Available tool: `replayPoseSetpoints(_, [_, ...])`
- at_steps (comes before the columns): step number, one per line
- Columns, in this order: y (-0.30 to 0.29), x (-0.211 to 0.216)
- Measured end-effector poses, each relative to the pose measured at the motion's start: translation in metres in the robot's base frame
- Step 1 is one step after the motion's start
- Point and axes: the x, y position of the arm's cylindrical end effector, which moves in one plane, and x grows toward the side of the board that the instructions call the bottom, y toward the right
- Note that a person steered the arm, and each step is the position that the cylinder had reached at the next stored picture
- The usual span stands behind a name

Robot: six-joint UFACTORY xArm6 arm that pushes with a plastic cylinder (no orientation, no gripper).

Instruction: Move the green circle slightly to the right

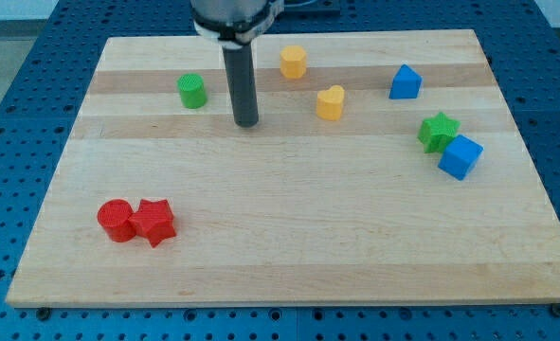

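Note:
The green circle (192,91) is a short green cylinder standing on the wooden board (289,237) at the view's upper left. My tip (247,123) is the lower end of the dark rod coming down from the view's top. It rests on the board to the right of the green circle and slightly lower in the view, with a clear gap between them. It touches no block.
A yellow hexagon-like block (293,62) and a yellow heart (331,102) lie right of the rod. A blue block (405,82), a green star (438,131) and a blue cube (460,156) are at the right. A red circle (116,221) and red star (153,222) touch at lower left.

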Motion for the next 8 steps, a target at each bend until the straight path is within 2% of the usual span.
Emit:
replayPoseSetpoints(1, [0.0, -0.046])
replayPoseSetpoints(2, [-0.017, -0.073])
replayPoseSetpoints(3, [-0.102, -0.075])
replayPoseSetpoints(4, [-0.135, -0.075])
replayPoseSetpoints(5, [-0.137, -0.075])
replayPoseSetpoints(6, [-0.116, -0.016])
replayPoseSetpoints(7, [-0.037, 0.012])
replayPoseSetpoints(8, [-0.118, 0.013])
